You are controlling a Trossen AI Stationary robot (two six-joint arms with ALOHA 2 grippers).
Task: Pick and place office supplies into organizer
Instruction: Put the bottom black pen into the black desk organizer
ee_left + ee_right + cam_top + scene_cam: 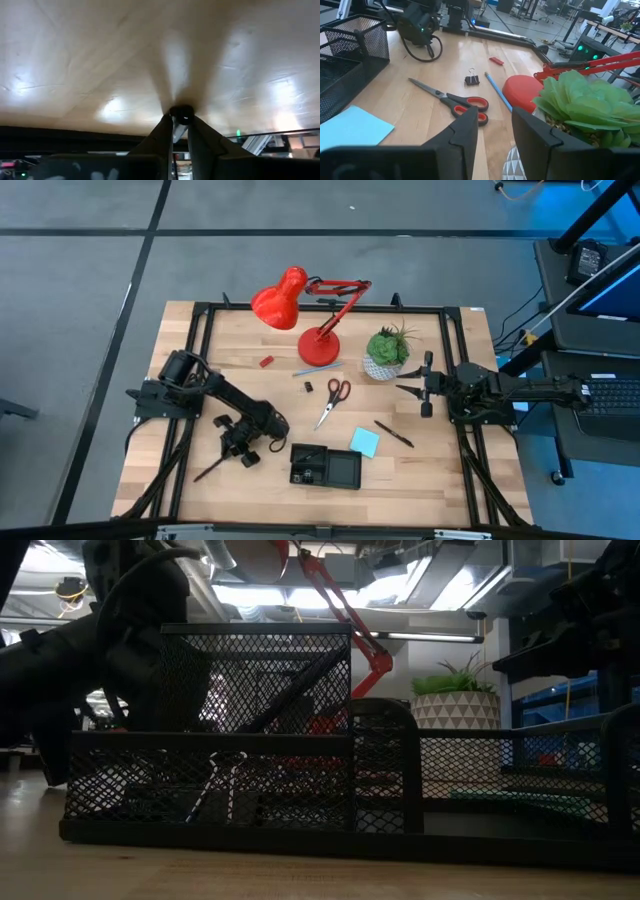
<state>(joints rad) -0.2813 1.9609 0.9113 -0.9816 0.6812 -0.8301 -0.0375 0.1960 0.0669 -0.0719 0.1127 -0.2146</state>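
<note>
My left gripper (238, 452) is over the table's near left part, left of the organizer, and shut on a thin dark pen (212, 468). The organizer (326, 467), a black mesh tray, stands near the near edge and fills the low view (250, 780). Small clips lie in its left compartment. A light blue sticky-note pad (364, 442) and another dark pen (394, 433) lie flat to its right. Red-handled scissors (455, 102), a black clip (472, 79), a blue pencil (497, 91) and a tiny red piece (495, 61) lie mid-table. My right gripper (425, 386) hovers open beside the plant pot. My left gripper pinches the dark pen's end (182, 114) between its two fingertips (162, 131). The pen runs on along the fingers and sticks out toward the near left corner (198, 477). The fingers slant downward. Whether the pen's far tip rests on the table, I cannot tell.
A red desk lamp (305, 310) and a green plant in a white pot (385, 352) stand toward the far edge. A black frame (195, 330) borders the wooden table. Bare wood lies at the near left corner and in front of the organizer.
</note>
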